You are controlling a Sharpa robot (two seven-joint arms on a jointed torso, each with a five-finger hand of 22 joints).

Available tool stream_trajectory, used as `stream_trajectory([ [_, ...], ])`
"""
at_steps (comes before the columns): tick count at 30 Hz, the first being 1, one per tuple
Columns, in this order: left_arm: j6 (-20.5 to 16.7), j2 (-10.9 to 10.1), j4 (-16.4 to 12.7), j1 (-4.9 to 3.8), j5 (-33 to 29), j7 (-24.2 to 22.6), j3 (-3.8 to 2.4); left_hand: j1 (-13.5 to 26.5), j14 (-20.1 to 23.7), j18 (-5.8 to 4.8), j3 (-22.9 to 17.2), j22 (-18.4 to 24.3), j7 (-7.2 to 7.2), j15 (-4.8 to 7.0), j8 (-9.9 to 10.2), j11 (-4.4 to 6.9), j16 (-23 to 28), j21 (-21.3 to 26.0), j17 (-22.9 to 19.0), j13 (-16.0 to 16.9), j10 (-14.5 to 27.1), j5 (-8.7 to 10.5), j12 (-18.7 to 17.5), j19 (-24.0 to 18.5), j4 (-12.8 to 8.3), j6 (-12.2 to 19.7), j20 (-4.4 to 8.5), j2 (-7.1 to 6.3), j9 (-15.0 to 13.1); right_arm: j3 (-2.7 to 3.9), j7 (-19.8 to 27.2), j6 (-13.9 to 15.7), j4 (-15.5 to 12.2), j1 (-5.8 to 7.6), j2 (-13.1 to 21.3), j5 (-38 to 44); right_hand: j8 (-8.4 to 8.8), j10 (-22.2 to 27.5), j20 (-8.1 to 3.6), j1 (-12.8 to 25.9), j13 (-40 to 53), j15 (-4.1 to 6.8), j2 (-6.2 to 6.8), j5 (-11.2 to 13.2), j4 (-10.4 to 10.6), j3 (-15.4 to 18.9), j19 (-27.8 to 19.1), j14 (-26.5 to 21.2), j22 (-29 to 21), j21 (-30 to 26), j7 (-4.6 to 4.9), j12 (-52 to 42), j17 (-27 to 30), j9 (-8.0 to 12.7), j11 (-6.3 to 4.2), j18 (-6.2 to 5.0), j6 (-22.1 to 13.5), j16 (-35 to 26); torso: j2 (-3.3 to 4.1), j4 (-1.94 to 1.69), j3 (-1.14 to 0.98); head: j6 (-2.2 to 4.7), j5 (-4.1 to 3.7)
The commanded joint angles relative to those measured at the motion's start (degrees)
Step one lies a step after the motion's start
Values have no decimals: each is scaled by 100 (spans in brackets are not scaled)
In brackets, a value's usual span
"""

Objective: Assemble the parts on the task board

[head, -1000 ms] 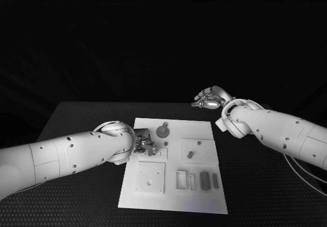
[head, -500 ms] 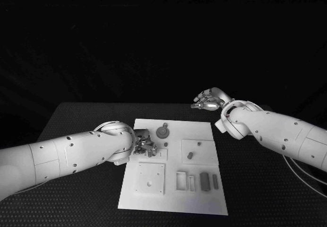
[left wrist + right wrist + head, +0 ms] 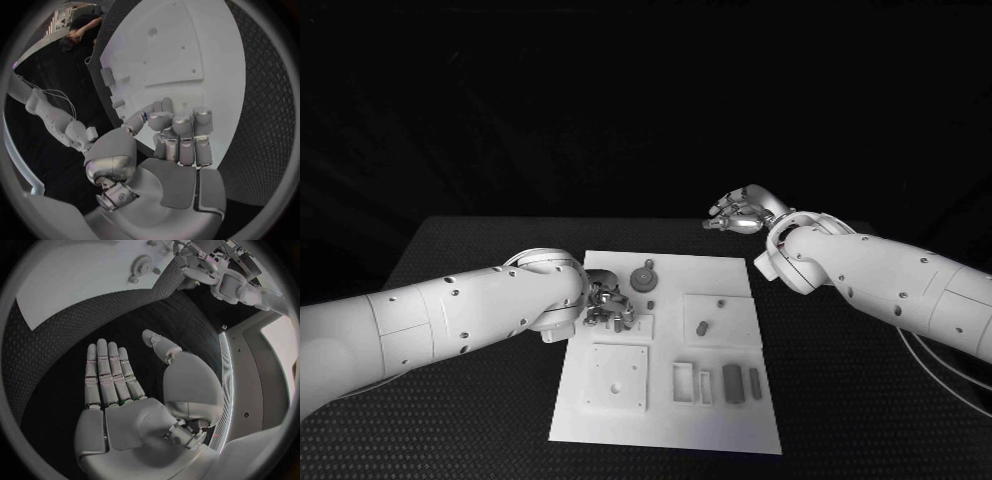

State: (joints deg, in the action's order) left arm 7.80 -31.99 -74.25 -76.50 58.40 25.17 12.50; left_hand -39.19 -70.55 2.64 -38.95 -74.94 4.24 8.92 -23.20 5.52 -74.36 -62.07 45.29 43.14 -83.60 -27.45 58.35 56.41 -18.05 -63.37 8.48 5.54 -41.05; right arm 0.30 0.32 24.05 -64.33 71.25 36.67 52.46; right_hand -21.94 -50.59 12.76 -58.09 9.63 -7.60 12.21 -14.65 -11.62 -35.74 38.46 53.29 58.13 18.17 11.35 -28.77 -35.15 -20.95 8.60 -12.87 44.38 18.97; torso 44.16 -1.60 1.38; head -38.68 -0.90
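Task board: a flat white rectangular plate point(image 3: 718, 270) lies in the middle of the black textured table point(image 3: 473, 250), its long side running away from the robot.
Board layout: a raised square plate with small holes point(image 3: 617, 377) sits at the near left; just beside it stand two open rectangular frames, one wider and one narrow, and two slim dark grey upright bars point(image 3: 743, 380); a flat raised plate with two small dark grey pegs point(image 3: 704, 325) lies further back on the right.
Round part: a dark grey disc with a short stub point(image 3: 645, 276) rests near the far left of the board.
Left hand: the silver many-fingered left hand point(image 3: 606, 309) is over the board's left edge, fingers curled in together; the wrist view shows something small and dark at the thumb tip point(image 3: 145, 116), but I cannot tell whether it is held.
Right hand: the silver right hand point(image 3: 737, 213) hovers beyond the board's far right corner over the table, palm flat, fingers point(image 3: 107, 372) straight and apart, holding nothing.
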Motion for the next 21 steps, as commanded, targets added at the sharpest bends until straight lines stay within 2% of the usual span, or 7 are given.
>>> stream_trajectory([
  [1,473,35,29,10,-236,70,10,-73,-129,110,-391,-97,-600,176,-15,258,-23,-38,-8,-13,242,12,22,0,157,-889,688,5,-2,3,14,-79,12,-4,-17,4,-32,-18,2,-54,-10,-10,-25,-32,-1,32,-28,-37,10,-29,15,31,7,8,29,-33,-32,-40,1,-5,-3,-8,-1],
  [21,487,127,302,-31,-274,93,8,-78,-121,107,-393,-97,-598,172,-22,255,-27,-39,-18,-27,244,20,26,-8,158,-884,684,15,1,2,19,-79,29,-24,-35,4,-34,-20,5,-68,-29,-15,-33,-31,-9,34,-40,-50,19,-39,14,33,11,15,31,-32,-31,-43,-1,-7,1,-23,1],
])
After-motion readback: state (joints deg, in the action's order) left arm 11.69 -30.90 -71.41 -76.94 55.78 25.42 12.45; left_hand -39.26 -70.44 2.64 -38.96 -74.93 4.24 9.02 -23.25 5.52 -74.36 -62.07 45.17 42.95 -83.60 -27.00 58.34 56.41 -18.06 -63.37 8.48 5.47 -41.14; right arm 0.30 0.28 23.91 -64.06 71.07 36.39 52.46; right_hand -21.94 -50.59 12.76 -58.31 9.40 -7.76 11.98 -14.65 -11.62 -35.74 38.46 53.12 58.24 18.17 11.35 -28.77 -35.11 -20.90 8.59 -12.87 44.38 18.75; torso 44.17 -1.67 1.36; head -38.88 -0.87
